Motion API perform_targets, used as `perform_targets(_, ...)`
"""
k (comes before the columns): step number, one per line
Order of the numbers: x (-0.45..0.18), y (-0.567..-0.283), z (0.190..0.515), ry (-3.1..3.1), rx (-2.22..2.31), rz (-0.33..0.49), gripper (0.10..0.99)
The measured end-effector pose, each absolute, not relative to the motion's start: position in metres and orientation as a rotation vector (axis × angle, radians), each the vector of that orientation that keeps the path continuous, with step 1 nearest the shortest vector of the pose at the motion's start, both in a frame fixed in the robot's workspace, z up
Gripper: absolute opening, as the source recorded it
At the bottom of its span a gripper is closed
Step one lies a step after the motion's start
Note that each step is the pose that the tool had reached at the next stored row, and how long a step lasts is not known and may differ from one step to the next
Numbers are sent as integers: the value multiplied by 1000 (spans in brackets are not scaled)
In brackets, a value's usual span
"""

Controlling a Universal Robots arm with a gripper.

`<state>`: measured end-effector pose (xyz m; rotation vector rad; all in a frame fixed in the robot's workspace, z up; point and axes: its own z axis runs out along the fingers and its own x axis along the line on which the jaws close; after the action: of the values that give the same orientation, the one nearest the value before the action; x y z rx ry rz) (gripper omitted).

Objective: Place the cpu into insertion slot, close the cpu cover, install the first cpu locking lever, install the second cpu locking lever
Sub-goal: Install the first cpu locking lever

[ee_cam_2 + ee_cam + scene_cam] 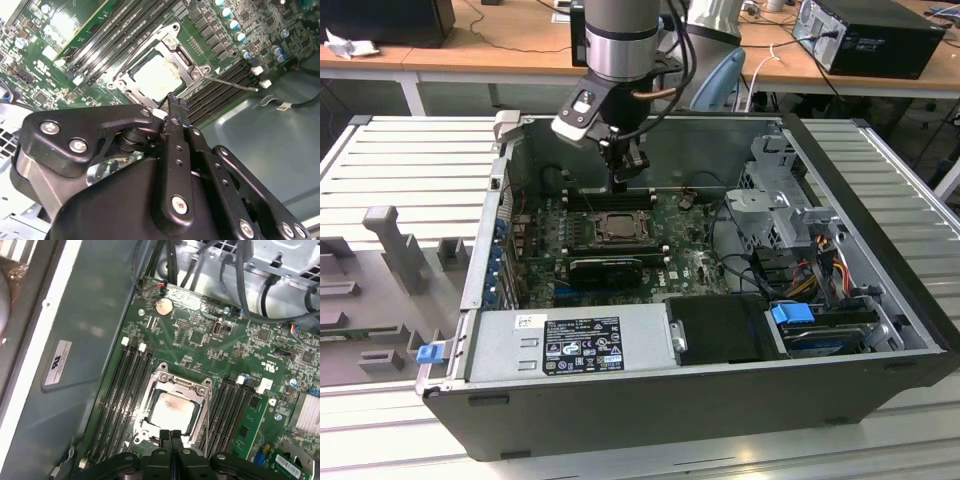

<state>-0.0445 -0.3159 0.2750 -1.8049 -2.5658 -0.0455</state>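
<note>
The cpu [170, 410] lies flat in the insertion slot [620, 225] on the green board, its pale face [155, 77] showing through the opening of the cpu cover [177, 382]. The cover [187, 60] lies down over the chip. A thin metal locking lever [232, 83] sticks out sideways from one corner of the socket, over the memory slots. My gripper [625, 180] hangs just above the socket's edge. Its fingertips [170, 433] are pressed together with nothing between them, close to the socket rim in the second wrist view [174, 99].
Long black memory slots [125, 390] flank the socket on both sides. The grey case wall [85, 340] rises close behind the gripper. A power supply [570, 345], a drive cage [785, 205] and loose cables [740, 270] fill the case toward the exterior view's right and front.
</note>
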Motion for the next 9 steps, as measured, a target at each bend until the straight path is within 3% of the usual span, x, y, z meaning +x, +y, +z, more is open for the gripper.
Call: perform_targets(9, -44, -316, 275, -2655, -1669, -45, 106)
